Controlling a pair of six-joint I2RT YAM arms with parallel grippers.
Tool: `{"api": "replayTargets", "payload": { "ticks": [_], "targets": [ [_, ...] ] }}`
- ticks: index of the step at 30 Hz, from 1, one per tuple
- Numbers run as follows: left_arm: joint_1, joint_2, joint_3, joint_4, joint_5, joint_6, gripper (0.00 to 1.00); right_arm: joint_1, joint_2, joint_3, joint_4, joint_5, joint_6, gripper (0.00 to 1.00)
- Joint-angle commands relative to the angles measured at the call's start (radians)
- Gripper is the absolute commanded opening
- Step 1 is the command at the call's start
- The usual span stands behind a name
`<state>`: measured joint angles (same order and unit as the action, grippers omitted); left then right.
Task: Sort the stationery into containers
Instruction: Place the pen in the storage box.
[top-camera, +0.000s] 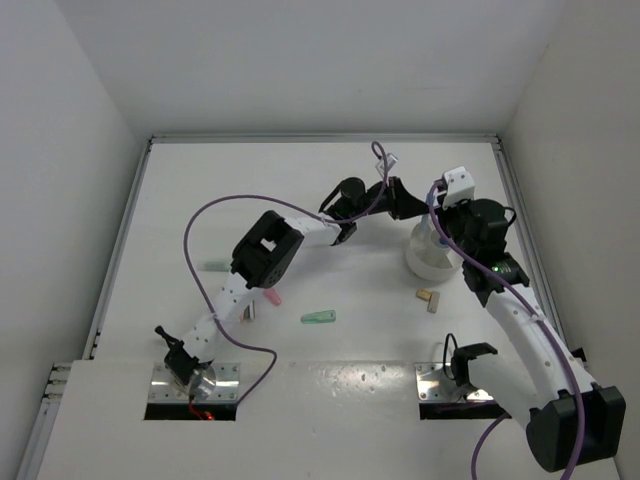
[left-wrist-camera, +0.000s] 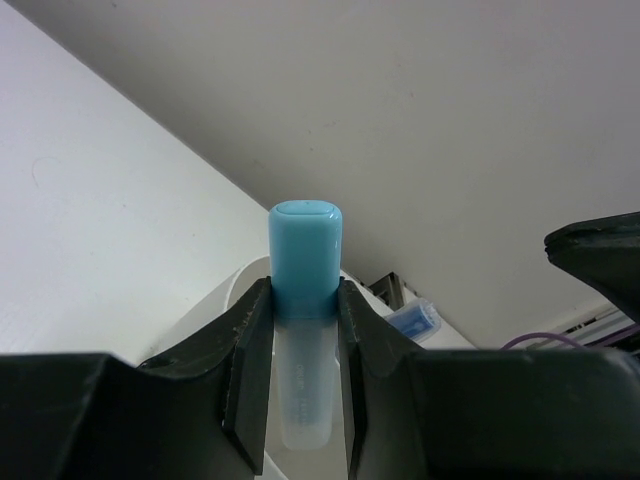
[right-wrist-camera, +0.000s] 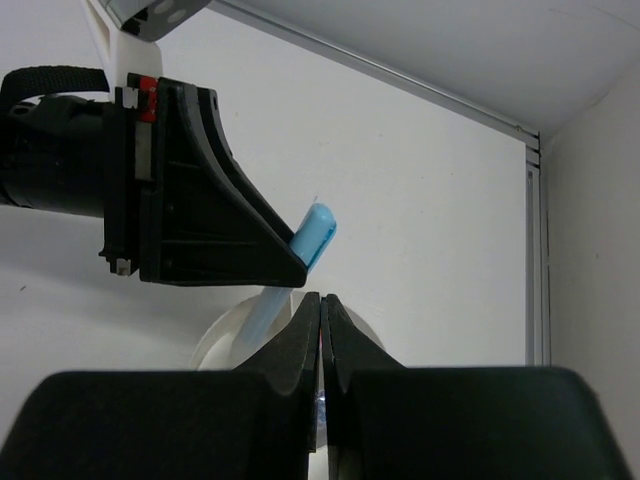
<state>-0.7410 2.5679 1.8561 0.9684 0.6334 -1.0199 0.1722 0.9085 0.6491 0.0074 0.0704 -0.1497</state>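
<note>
My left gripper (left-wrist-camera: 303, 292) is shut on a blue stick (left-wrist-camera: 304, 240) with a light blue cap and a clear body, its clear end pointing down over the white tub (left-wrist-camera: 210, 312). A small blue-capped bottle (left-wrist-camera: 416, 320) lies inside the tub. In the right wrist view the blue stick (right-wrist-camera: 316, 230) juts out from the left gripper's fingers (right-wrist-camera: 215, 215) above the tub (right-wrist-camera: 222, 338). My right gripper (right-wrist-camera: 321, 298) is shut, right over the tub (top-camera: 428, 262), with nothing seen in it. Loose on the table lie a green stick (top-camera: 318, 318), a pink stick (top-camera: 272, 297), a pale green stick (top-camera: 216, 266) and a tan block (top-camera: 428, 297).
White walls close in the table on three sides, with a metal rail (top-camera: 517, 200) along the right edge near the tub. Purple cables (top-camera: 215, 215) loop over the left arm. Both arm bases (top-camera: 190, 380) sit at the near edge.
</note>
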Motion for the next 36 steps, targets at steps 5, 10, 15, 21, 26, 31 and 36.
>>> {"api": "replayTargets", "payload": {
  "ticks": [5,10,15,21,26,31,36],
  "targets": [
    [-0.034,0.021,0.08,-0.052,0.02,0.075,0.29,-0.003,0.003,0.0,0.043,0.006,0.006,0.0],
    [-0.034,0.034,0.08,-0.062,0.02,0.075,0.34,-0.003,0.003,0.0,0.043,0.006,0.006,0.0],
    [-0.034,0.023,0.08,-0.083,0.02,0.095,0.44,-0.003,0.003,0.0,0.043,0.006,0.006,0.0],
    [-0.034,0.005,0.08,-0.094,0.02,0.104,0.49,-0.003,0.003,0.0,0.043,0.006,0.006,0.0],
    [-0.012,-0.053,0.069,-0.094,0.009,0.113,0.5,-0.003,0.003,0.0,0.043,0.006,0.006,0.0],
    [0.037,-0.152,0.06,-0.17,-0.021,0.179,0.54,-0.003,-0.007,0.0,0.043,0.006,0.006,0.0],
    [0.075,-0.251,0.002,-0.191,-0.04,0.208,0.55,-0.003,-0.007,0.0,0.043,0.006,0.006,0.0]
  ]
}}
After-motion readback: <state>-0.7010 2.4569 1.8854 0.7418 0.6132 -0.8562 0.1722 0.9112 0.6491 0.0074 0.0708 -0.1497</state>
